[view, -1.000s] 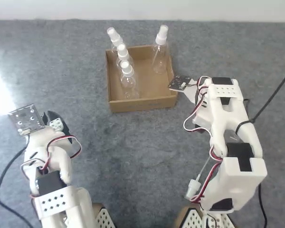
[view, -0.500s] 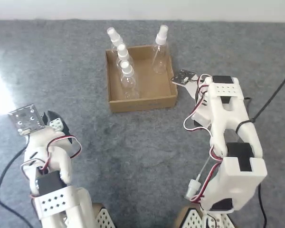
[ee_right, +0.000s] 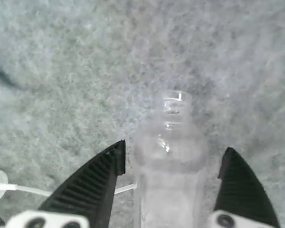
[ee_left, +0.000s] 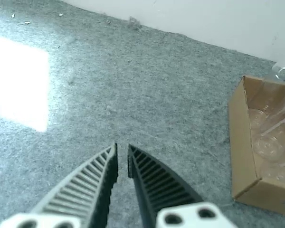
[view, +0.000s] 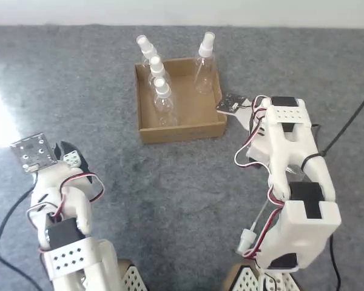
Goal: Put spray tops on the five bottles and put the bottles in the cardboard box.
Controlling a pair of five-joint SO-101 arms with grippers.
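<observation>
Right wrist view — open-necked bottle (ee_right: pixel 172 159) centred within wide-spread right tool (ee_right: pixel 175 147)

Our left arm (view: pixel 59 206) sits folded at seven o'clock on the table. The left tool (ee_left: pixel 122 148) points toward eleven, its jaws drawn together but for a thin slit. Our right arm (view: pixel 291 163), at four o'clock, stretches toward twelve. The right tool (ee_right: pixel 175 147) faces down, jaws spread wide.

four capped bottles (view: pixel 163 97) stand in the cardboard box (view: pixel 182 131); an uncapped bottle (ee_right: pixel 170 161) sits within the right claw (ee_right: pixel 175 149).
</observation>
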